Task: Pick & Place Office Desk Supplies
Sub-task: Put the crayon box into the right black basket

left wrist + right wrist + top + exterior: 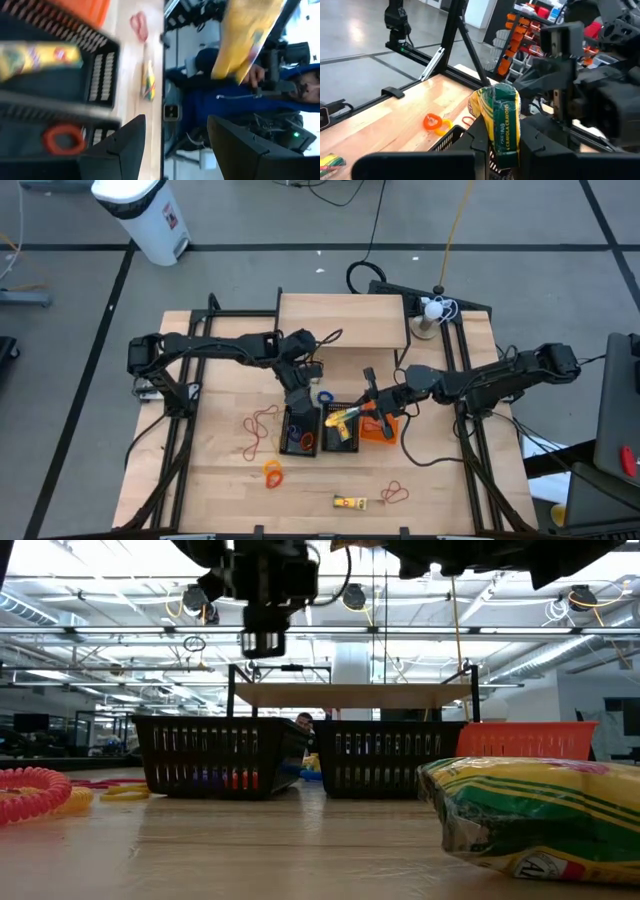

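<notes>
Table (215,485): open wood from 6 to 9 o'clock; baskets crowd the centre.
Black baskets (300,432): rims well below both arms.
Right gripper (352,416): clenched on a crayon pack (340,419) above the middle basket.
Left gripper (297,402): fingers spread, empty, over the left basket.
Loose crayon pack (350,501): at 6 o'clock.
Risk: arms near together; the pack may catch a rim and tip out.

Grey floor (480,210) with dark lines, white bin (145,215), bright ceiling lights (110,560).
</notes>
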Robot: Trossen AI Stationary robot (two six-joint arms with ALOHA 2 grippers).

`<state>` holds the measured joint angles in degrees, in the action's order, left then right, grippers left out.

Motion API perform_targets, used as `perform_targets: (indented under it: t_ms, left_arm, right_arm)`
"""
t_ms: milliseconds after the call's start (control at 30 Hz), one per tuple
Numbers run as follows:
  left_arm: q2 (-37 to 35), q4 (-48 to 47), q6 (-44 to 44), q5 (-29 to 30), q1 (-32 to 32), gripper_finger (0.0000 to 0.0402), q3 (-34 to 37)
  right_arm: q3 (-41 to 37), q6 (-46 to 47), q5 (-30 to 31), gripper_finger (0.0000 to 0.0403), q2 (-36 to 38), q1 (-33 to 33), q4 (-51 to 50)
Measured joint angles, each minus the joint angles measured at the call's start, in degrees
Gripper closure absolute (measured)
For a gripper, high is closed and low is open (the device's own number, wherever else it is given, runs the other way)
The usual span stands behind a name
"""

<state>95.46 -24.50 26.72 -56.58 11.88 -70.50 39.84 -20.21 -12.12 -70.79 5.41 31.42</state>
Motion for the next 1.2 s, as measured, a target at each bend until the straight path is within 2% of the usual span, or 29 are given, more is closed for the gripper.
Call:
perform_targets:
  t_ms: [233, 400, 500, 667, 767, 833, 900, 967, 1100, 1200]
  left_arm:
    - [-4.57, -12.91, -8.16, 2.85, 3.24, 0.0188, 0.04]
    - [-11.76, -18.53, -10.62, 10.53, 4.13, 0.0188, 0.02]
    - [-17.37, -20.92, -9.54, 20.38, 3.84, 0.0188, 0.02]
    - [-25.58, -20.31, -8.14, 42.51, 0.27, 0.0188, 0.02]
    - [-28.21, -18.77, -7.06, 55.84, -2.72, 0.0188, -0.02]
    - [-28.95, -17.23, -7.18, 61.92, -4.47, 0.0188, -0.02]
    - [-29.06, -16.09, -8.61, 64.17, -5.66, 0.0188, -0.02]
    - [-28.93, -14.98, -9.87, 64.02, -6.40, 0.0188, -0.02]
    - [-28.42, -13.09, -10.07, 63.88, -7.03, 0.0188, -0.02]
    - [-28.14, -11.96, -10.08, 64.23, -7.09, 0.0188, 0.00]
  right_arm:
    - [0.01, 2.60, 5.15, 0.0375, 2.76, -0.07, -7.83]
    - [0.01, 5.86, 9.02, 0.0375, 3.67, -0.09, -13.31]
    - [0.00, 8.16, 9.47, 0.0375, 3.65, -0.34, -15.86]
    - [-0.01, 14.29, 9.11, 0.0375, 3.66, -1.30, -19.53]
    - [-0.03, 19.87, 8.81, 0.0375, 3.62, -2.11, -23.04]
    - [-0.03, 23.77, 6.32, 0.0375, 3.63, -2.66, -25.01]
    - [-0.03, 27.62, 3.13, 0.0375, 2.94, -2.83, -25.13]
    - [-0.03, 29.62, 1.40, 0.0375, 1.83, -2.58, -25.05]
    - [-0.03, 31.82, 1.02, 0.0375, -1.28, -1.88, -24.50]
    - [-0.04, 33.08, -1.50, 0.0375, -4.16, -1.88, -22.62]
